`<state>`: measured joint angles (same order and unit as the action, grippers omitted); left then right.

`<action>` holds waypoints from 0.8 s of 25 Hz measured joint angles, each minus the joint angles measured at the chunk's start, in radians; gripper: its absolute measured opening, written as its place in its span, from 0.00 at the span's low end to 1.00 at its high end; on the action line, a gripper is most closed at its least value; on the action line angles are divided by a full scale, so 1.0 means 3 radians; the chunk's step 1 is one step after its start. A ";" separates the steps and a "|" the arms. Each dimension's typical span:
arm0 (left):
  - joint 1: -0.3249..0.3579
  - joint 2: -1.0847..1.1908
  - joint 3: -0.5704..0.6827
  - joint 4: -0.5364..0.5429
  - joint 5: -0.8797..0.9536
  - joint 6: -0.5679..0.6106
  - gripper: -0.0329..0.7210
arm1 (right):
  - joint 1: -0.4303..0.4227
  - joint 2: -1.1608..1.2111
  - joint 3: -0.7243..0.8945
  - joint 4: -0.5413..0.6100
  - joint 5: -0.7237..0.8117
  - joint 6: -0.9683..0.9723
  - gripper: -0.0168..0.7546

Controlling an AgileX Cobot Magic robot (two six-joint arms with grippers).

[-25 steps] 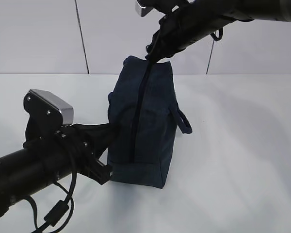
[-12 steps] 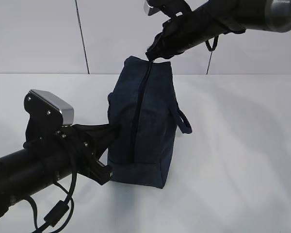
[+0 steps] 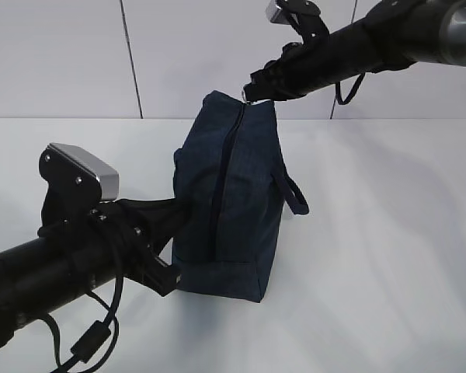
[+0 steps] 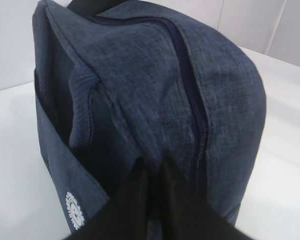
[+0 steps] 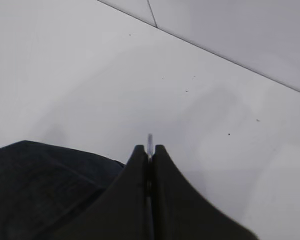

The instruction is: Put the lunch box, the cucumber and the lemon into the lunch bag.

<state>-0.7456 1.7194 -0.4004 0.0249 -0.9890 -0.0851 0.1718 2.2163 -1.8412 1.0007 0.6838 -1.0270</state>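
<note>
The lunch bag (image 3: pixel 231 198) stands zipped on the tabletop (image 3: pixel 388 233) — left tool (image 4: pixel 155 172) clamps its end fabric, right tool (image 5: pixel 149 152) pinches the zipper pull (image 5: pixel 149 140).

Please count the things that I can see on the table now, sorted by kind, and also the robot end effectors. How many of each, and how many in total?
Lunch bag: 1
Zipper pull: 1
End effectors: 2, left end effector and right end effector
Lunch box, cucumber, lemon: 0 visible
Total: 4

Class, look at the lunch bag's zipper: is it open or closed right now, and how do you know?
Closed. Along the top of the lunch bag the zipper teeth meet in one unbroken seam, and no lining shows through.
</note>
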 joint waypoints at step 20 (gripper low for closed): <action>0.0000 0.0000 0.0000 0.0006 0.0014 0.0000 0.06 | -0.0165 0.0106 -0.0036 0.0888 0.0628 -0.0362 0.05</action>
<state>-0.7456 1.7194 -0.4004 0.0266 -0.9849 -0.0851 0.1224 2.2481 -1.8521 1.2672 0.8723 -1.1357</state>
